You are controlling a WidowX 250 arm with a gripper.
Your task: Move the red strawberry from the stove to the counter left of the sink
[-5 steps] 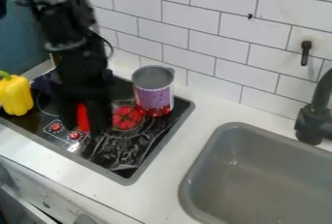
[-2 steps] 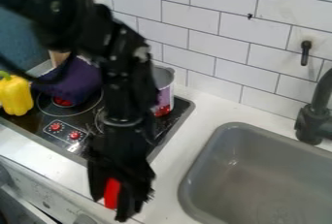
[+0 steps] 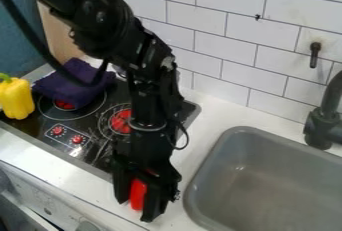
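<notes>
Over the white counter (image 3: 60, 167) beside a grey basin sink (image 3: 274, 180), a black 2-finger gripper (image 3: 135, 210) clamps a red oblong object (image 3: 137, 195), long axis near upright, lower end downward, upper end hidden.

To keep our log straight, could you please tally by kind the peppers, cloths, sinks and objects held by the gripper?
Yellow pepper: 1
Purple cloth: 1
Grey sink: 1
Red object in the gripper: 1
Total: 4
</notes>
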